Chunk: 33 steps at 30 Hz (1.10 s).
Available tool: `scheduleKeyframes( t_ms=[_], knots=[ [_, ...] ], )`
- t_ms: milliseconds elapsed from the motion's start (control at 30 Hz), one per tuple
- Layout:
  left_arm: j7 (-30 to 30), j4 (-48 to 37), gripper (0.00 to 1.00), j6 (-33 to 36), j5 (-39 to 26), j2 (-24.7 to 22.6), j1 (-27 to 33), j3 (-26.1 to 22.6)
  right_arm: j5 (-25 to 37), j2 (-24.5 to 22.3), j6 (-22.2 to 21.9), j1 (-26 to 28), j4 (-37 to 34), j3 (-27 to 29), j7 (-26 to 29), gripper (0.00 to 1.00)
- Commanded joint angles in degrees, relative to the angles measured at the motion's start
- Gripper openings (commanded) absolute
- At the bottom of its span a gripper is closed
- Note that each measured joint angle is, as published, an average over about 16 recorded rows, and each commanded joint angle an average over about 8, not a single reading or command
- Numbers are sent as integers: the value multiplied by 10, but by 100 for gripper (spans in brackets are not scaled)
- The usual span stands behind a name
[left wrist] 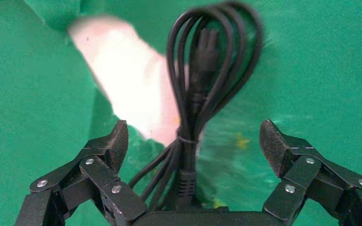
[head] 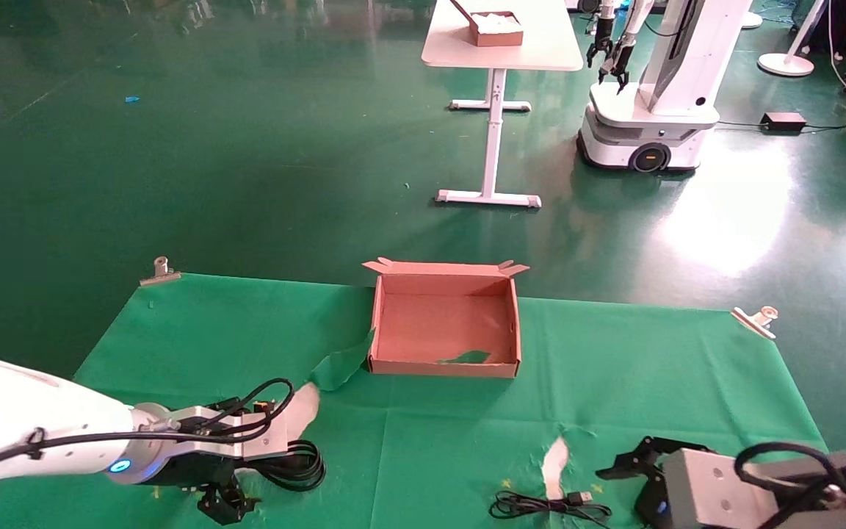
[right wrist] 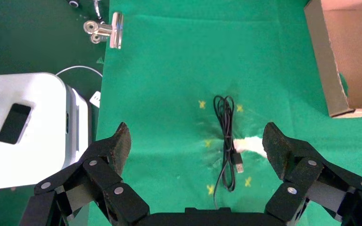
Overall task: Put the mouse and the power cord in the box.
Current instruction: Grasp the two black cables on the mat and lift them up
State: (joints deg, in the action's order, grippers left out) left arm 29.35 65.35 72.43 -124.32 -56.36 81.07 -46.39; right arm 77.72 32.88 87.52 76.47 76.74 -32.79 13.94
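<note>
Two pincers are in play, both gaping wide and holding nothing. I've got the left pincer [left wrist: 193, 141] low over the power cord [left wrist: 202, 80], its tied neck sitting right between the fingers [left wrist: 115, 141], so closing there should catch the whole bundle rather than one strand. Loops and plug run out ahead of it. My right pincer [right wrist: 195, 146] hovers with the mouse cable [right wrist: 227, 141] between its fingers, USB plug included; the mouse body itself I can't see. Farther off past both sits the box [head: 443, 367], empty so far.
</note>
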Motion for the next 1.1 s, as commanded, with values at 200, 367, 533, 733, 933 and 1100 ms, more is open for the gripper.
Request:
scheduleKeyframes(
  t_ms=[200, 367, 533, 733, 933, 1100],
  knots=[
    [-3, -42, 100, -29, -29, -22, 5, -7, -6, -9, -2, -2, 0, -6, 0, 100],
    [-8, -62, 100, -39, -33, -29, 7, -8, -9, -5, -7, -1, 1, -11, 2, 100],
    [-12, -82, 100, -46, -34, -35, 7, -9, -2, 6, -8, 5, -1, -19, 6, 100],
    [-19, -98, 100, -52, -34, -39, 10, -9, 16, 22, 2, 14, -8, -39, 23, 100],
    [-24, -106, 100, -54, -32, -41, 14, -8, 27, 36, 5, 20, -17, -55, 34, 100],
    [-25, -117, 100, -56, -29, -43, 17, -6, 40, 45, 6, 21, -17, -68, 36, 100]
  ],
)
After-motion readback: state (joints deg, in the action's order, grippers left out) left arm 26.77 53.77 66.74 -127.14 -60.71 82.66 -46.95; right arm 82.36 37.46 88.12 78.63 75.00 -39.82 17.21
